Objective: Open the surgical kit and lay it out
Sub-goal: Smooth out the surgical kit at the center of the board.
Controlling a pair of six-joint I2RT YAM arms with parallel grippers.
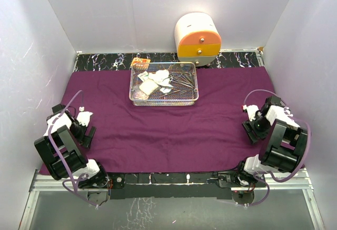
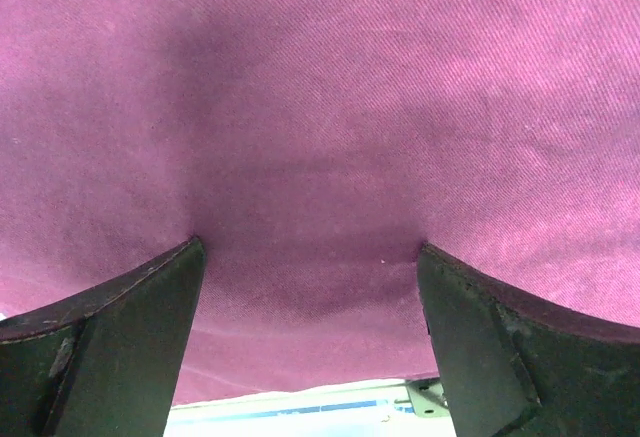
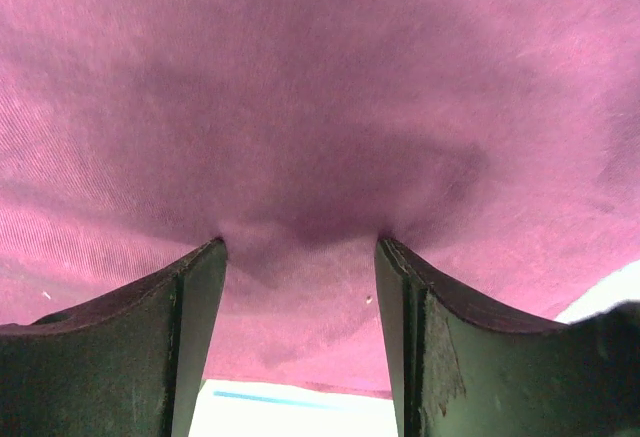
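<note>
The large purple cloth (image 1: 168,119) lies spread flat over the table. On its far middle stands the silver wire-mesh tray (image 1: 138,99), holding white gauze wads (image 1: 158,76), small flat packets (image 1: 149,87) and thin metal forceps (image 1: 181,80). My left gripper (image 1: 87,135) rests open on the cloth's left side; in the left wrist view its fingers (image 2: 140,337) press down on purple cloth (image 2: 320,107), nothing between them. My right gripper (image 1: 248,130) rests open on the cloth's right side, its fingers (image 3: 440,347) on cloth (image 3: 320,87), empty.
A rounded white-and-orange drawer cabinet (image 1: 198,38) stands behind the tray on the black marbled table strip (image 1: 100,60). A small orange packet (image 1: 140,61) lies just behind the tray. White walls enclose left, right and back. The metal front rail (image 1: 168,185) runs between the arm bases.
</note>
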